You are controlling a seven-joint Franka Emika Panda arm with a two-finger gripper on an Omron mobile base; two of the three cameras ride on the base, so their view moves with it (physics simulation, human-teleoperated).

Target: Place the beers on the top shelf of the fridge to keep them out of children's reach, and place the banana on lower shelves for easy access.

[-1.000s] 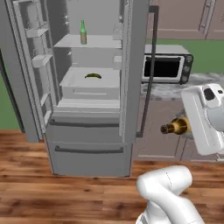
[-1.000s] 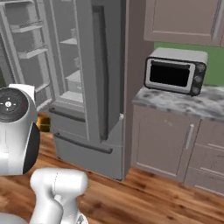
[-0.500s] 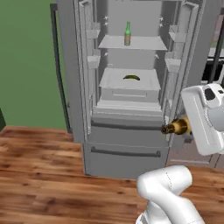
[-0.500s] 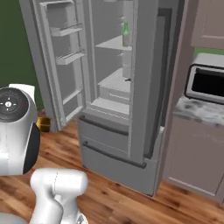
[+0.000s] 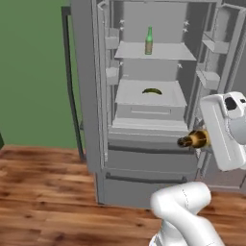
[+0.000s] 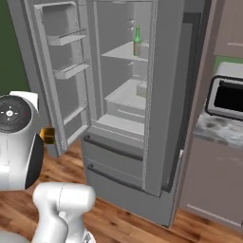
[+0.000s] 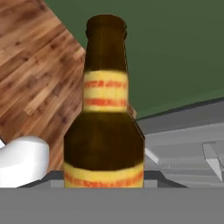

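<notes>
Base has swung round: fridge (image 5: 96,96) now square ahead, doors open. Hand (image 5: 207,139) part-closed around amber beer (image 5: 193,140), held sideways at drawer height. Green beer (image 5: 149,41) on top shelf (image 5: 168,52); banana (image 5: 152,91) on lower shelf (image 5: 129,98). Remaining: lift amber beer up.

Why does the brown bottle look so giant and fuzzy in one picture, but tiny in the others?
Hand view: the amber-brown glass bottle sits right at the lens, so it looms large with soft, smeared label stripes. Left base view: it is small beside the white arm, with flat even light and hardly any shadows or glare.
</notes>
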